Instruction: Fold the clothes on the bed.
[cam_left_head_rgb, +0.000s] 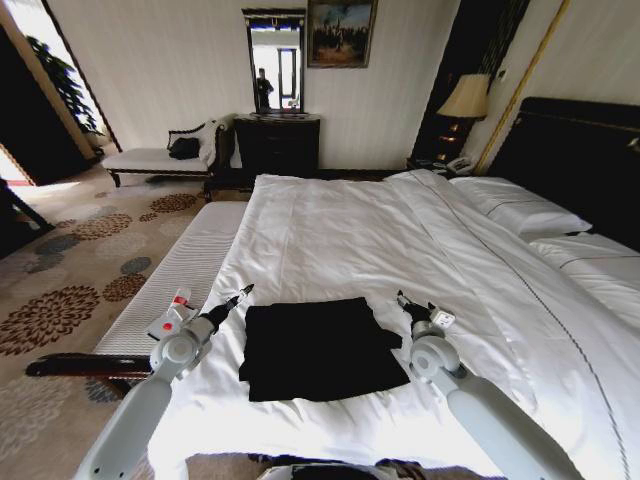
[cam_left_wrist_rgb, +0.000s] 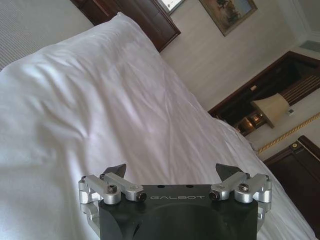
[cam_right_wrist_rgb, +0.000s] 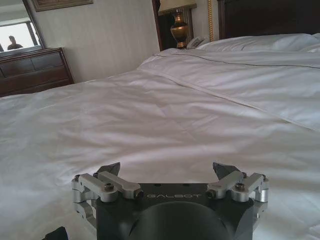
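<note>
The clothes are one black T-shirt, lying as a compact, roughly rectangular fold on the white bed near its foot. My left gripper hovers just off the shirt's left edge. Its fingers stand open over bare sheet in the left wrist view. My right gripper sits close to the shirt's right upper corner. It is also open, with nothing between the fingers. A sliver of black cloth shows beside the right wrist.
A narrow white striped bench runs along the bed's left side. White pillows and a dark headboard lie at the right. A dark dresser, a chaise and a lamp stand by the far wall.
</note>
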